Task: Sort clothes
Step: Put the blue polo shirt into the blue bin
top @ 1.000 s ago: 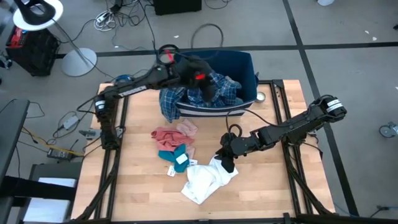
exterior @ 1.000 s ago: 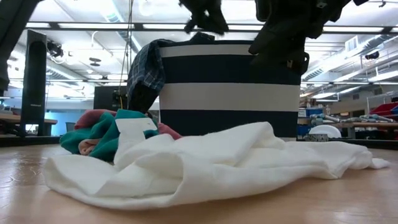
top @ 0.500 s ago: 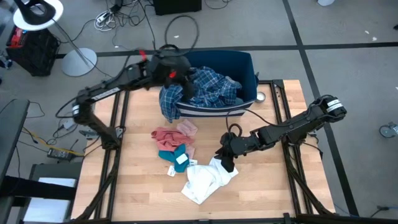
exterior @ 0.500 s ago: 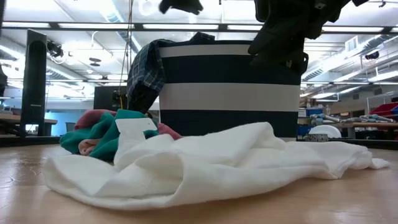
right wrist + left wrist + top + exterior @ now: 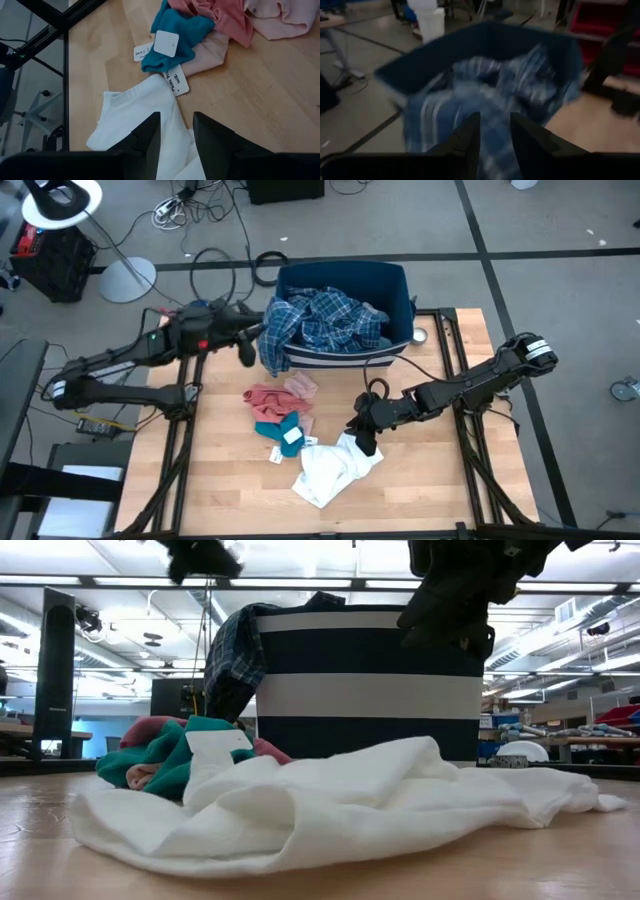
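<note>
A blue-white plaid shirt (image 5: 325, 320) lies in the dark blue bin (image 5: 393, 280), and part of it hangs over the bin's left rim (image 5: 232, 660). My left gripper (image 5: 246, 348) is open and empty, left of the bin and above the table; its wrist view looks at the shirt (image 5: 485, 90). On the table lie a salmon pink garment (image 5: 268, 397), a pale pink one (image 5: 300, 386), a small teal one (image 5: 278, 426) and a white one (image 5: 330, 468). My right gripper (image 5: 362, 440) is open and hovers above the white garment's far right part (image 5: 135, 120).
The bin (image 5: 370, 680) stands at the table's far edge, white-striped on its near side. White paper tags (image 5: 166, 42) lie on and beside the teal garment. Black frame rails run along the table's left (image 5: 180, 430) and right (image 5: 470, 450) sides.
My left gripper has drawn back from over the bin toward the table's left edge and now stands outside the bin. The plaid shirt stays in the bin, draped over its left rim. My right arm has kept still.
</note>
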